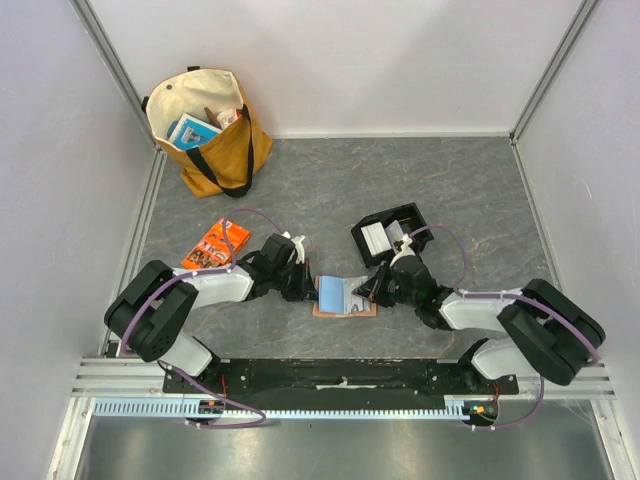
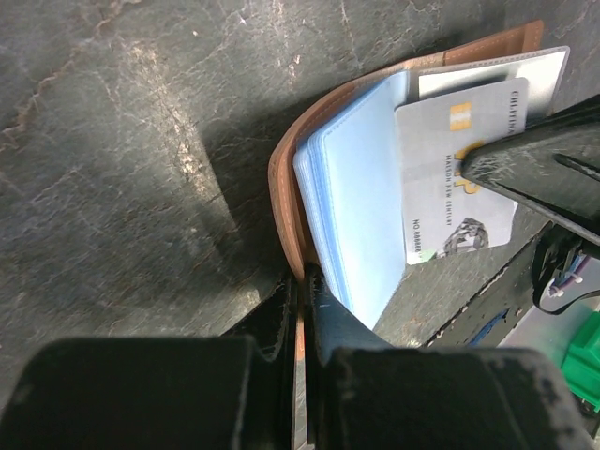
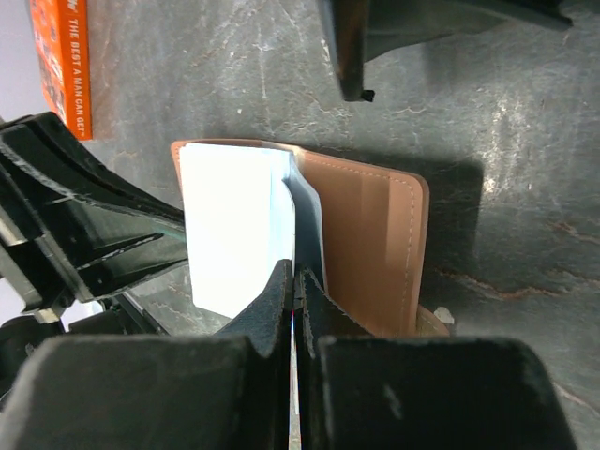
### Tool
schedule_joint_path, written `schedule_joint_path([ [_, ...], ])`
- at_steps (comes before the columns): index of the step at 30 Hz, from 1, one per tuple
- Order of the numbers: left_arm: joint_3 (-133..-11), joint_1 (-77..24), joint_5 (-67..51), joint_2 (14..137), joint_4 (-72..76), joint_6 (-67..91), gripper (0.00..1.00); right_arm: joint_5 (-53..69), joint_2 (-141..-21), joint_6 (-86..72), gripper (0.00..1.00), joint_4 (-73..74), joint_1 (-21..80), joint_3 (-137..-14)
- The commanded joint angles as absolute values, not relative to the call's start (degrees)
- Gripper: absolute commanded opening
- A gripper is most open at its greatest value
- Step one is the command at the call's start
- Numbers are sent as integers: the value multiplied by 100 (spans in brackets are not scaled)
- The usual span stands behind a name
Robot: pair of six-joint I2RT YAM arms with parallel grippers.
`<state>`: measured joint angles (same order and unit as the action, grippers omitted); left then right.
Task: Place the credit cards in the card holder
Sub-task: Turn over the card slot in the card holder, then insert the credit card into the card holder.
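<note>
The card holder (image 1: 340, 297) lies open between my two grippers, tan-brown outside with a light-blue slotted face (image 2: 356, 216). My left gripper (image 1: 308, 285) is shut on the holder's brown left flap (image 2: 302, 281). My right gripper (image 1: 370, 292) is shut on a pale grey credit card (image 2: 459, 169) with a gold chip, held flat against the blue face. In the right wrist view the card is edge-on between my fingertips (image 3: 295, 277), next to the brown cover (image 3: 366, 244). More white cards (image 1: 375, 236) lie in the black tray.
The black two-compartment tray (image 1: 408, 222) stands just behind my right gripper. An orange printed packet (image 1: 216, 244) lies to the left. A yellow and cream tote bag (image 1: 210, 130) stands at the back left. Walls close the table on three sides.
</note>
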<state>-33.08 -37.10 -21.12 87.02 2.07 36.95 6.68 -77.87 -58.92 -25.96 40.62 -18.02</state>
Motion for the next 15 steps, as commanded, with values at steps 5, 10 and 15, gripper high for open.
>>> schedule_joint_path([
  [5, -3191, -3744, -1661, 9149, -431, 3173, 2, 967, -8437, -5933, 0, -3392, 4034, -1828],
  [10, -3199, -3744, -1661, 9167, -431, 3173, 2, 818, -8472, -5915, 0, -3173, 4025, -1837],
  [15, -3190, -3735, -1705, 9141, -431, 3155, 2, 809, -8789, -5915, 0, -3199, 3999, -1837],
])
